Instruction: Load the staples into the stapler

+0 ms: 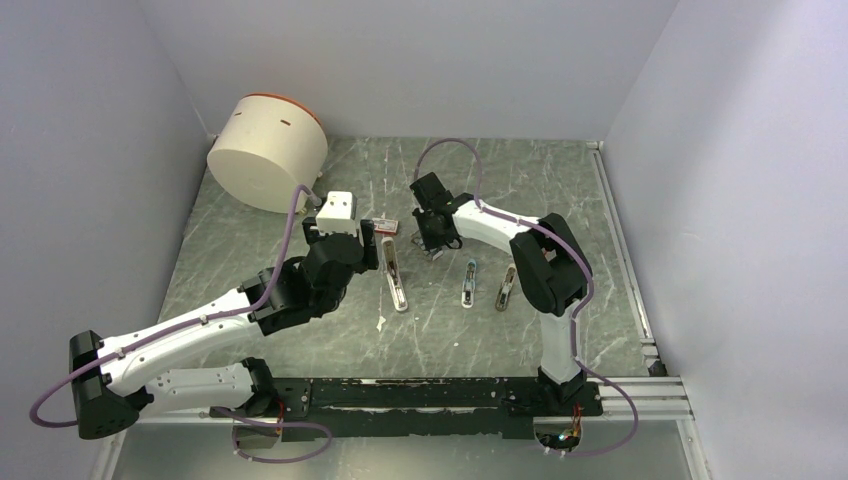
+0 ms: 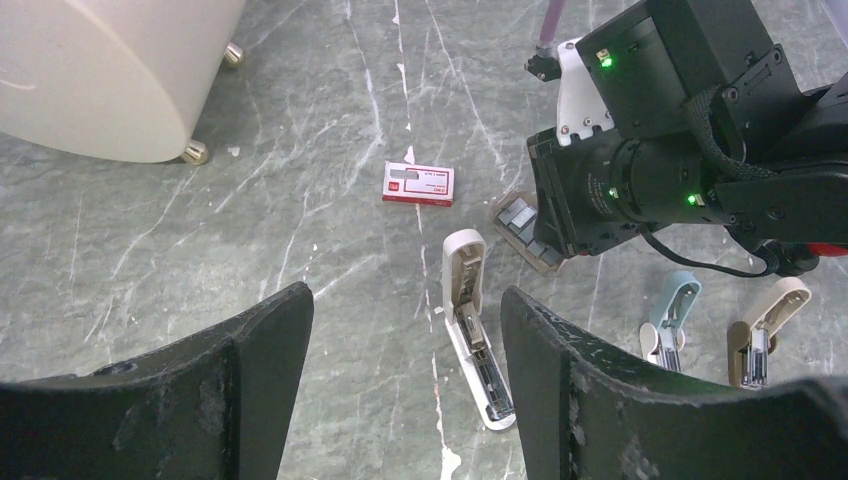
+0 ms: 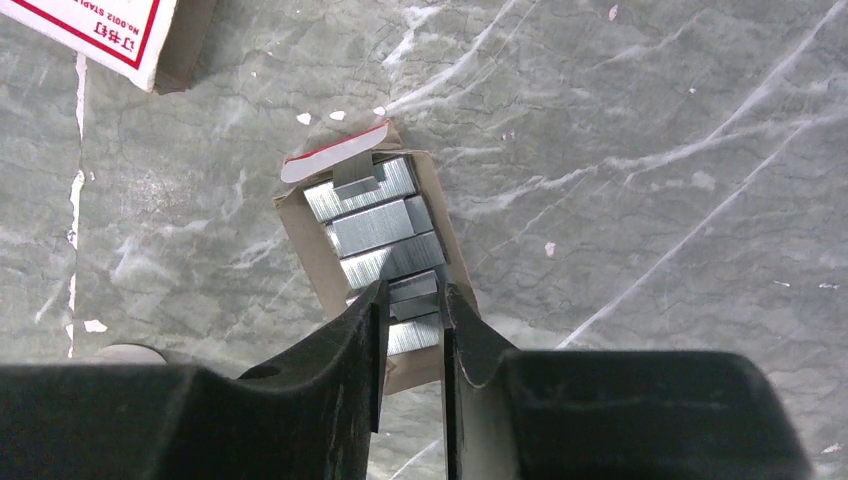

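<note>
A pale drum (image 1: 268, 150) sits far left, tipped on its side in the back corner close to the wall. The table (image 1: 560, 180) is bare between it and the red box. The left gripper (image 2: 405, 296) hangs above the table with its jaws spread wide, holding nothing. From its own camera, the stapler shows in the gap between them.

The box (image 2: 418, 185) lies flat ahead of that gripper, label up and touching nothing. The stapler (image 2: 476, 330) lies just nearer than the box. It is hinged open flat, its white cap end towards the box and its metal channel facing up, with free table along both long sides.

Right of the box sits an open card tray (image 3: 305, 245) of staples (image 3: 370, 228), the strips packed side by side. Its corner is near the box, though I can't tell whether they touch. The right gripper (image 3: 413, 300) is down at the tray's near end, jaws pinched nearly together on one strip.

Further right, a blue stapler (image 1: 468, 283) and a beige stapler (image 1: 507, 285) lie open, side by side but apart. Beyond them the table runs bare to the rail (image 1: 625, 250) along the right wall.
</note>
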